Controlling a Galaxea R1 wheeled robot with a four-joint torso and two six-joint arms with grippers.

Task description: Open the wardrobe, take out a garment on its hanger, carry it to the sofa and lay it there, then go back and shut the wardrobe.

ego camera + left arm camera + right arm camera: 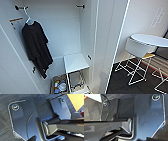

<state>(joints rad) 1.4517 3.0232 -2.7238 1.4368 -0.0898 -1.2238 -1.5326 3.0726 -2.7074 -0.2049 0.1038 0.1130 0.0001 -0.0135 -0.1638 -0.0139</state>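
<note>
The tall white wardrobe (75, 30) stands open, holding a black T-shirt (36, 47); judging so, closing its doors remains. Either claw's state: open.

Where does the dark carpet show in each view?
Head: lower right, carpet under the white chair.
Left wrist: carpet beyond the robot's plate.
Right wrist: carpet beside the plate.
Shared landmark: yellow surface on the chair, perhaps the same one in the left wrist view.
</note>
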